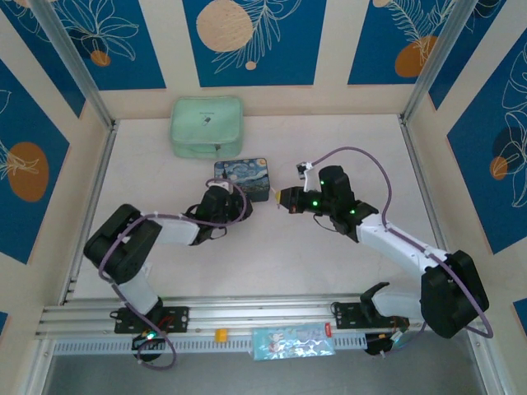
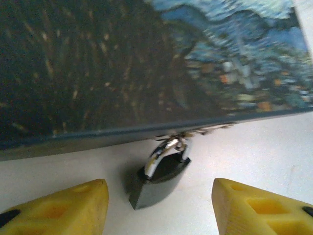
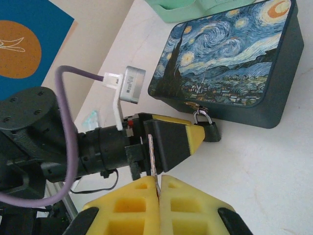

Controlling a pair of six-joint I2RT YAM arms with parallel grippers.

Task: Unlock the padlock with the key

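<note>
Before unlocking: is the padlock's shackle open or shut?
Apparently shut: both shackle legs of the padlock enter its body, around the latch of the tin box.

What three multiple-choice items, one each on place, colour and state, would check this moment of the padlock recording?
1. Where is the padlock? A. on a green pouch; B. hanging from the latch of the tin box; C. loose by the arm bases.
2. What colour is its body? A. red; B. gold; C. black.
3. How do the jaws of the right gripper stand? A. shut on the key; B. wide open; C. shut on the padlock.
Answers: B, its shackle runs through the latch at the box's front edge; C, the left wrist view shows a black body; A, a thin metal blade sticks out between the closed jaws.
</note>
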